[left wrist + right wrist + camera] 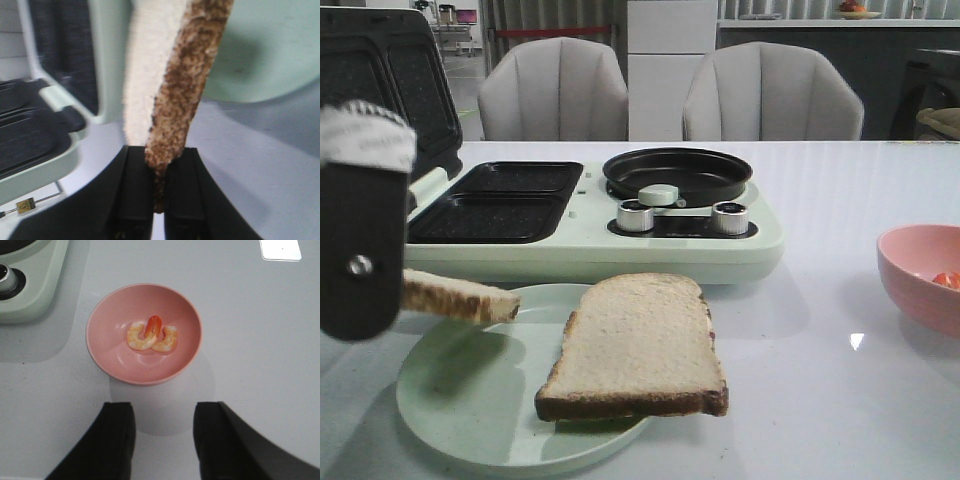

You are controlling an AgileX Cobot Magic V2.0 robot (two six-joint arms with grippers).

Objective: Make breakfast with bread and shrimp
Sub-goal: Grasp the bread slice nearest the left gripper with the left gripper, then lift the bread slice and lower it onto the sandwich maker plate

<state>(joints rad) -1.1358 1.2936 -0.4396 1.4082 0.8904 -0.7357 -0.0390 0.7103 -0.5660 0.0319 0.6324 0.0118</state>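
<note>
Bread comes in two slices: one lies flat on the pale green plate, overhanging its rim, while the left gripper pinches the other slice by its crust, held level just above that plate. Shrimp sit in the pink bowl, well apart from the plate, with the right gripper spread open above the tabletop near the bowl.

Left end effector clamped on bread slice by its brown crust edge, slice held off the counter. Pale green plate behind it, breakfast maker with dark grill plates alongside.
</note>
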